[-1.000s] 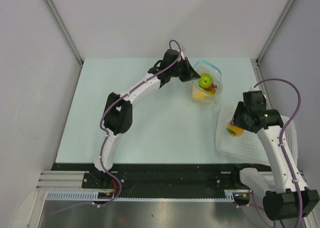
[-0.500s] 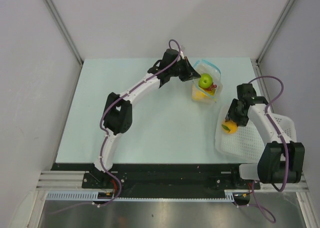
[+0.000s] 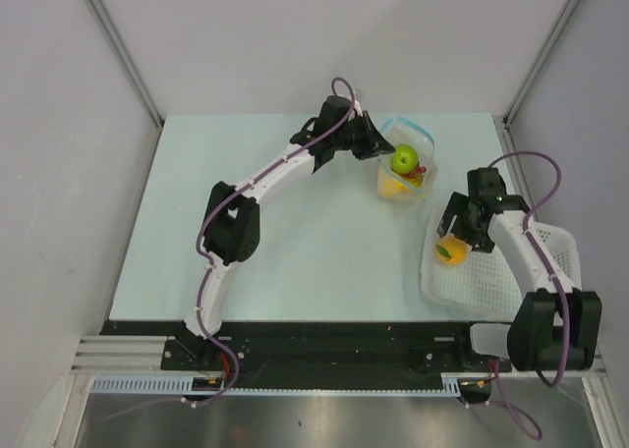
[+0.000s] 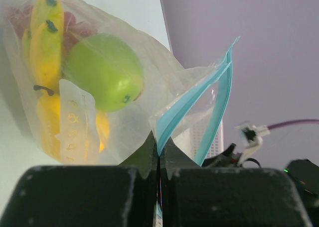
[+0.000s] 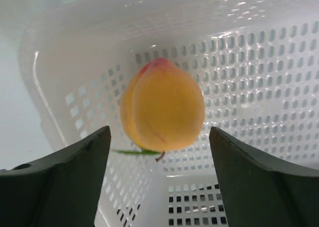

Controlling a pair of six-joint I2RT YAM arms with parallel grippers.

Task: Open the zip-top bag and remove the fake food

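Note:
The zip-top bag (image 3: 408, 165) stands on the table at the back, its blue-teal zip strip (image 4: 195, 93) gaping. My left gripper (image 4: 159, 150) is shut on the bag's rim at that strip. Fake food shows inside the bag: a green apple (image 4: 104, 72), yellow bananas (image 4: 46, 40) and something red behind them. My right gripper (image 5: 159, 132) is open over the white basket (image 5: 259, 77). An orange fruit with a green leaf (image 5: 163, 111) sits between its fingers (image 5: 65, 177) and touches neither. The top view shows that fruit (image 3: 451, 251) at the basket's left end.
The white perforated basket (image 3: 501, 276) lies at the table's right edge, tilted over the side. Grey walls close in the table on three sides. My left arm (image 3: 265, 178) stretches diagonally across the middle of the table.
My right gripper has opened and let go of the orange fruit inside the basket. The right arm's elbow has swung in over the basket. The left arm and bag have not moved.

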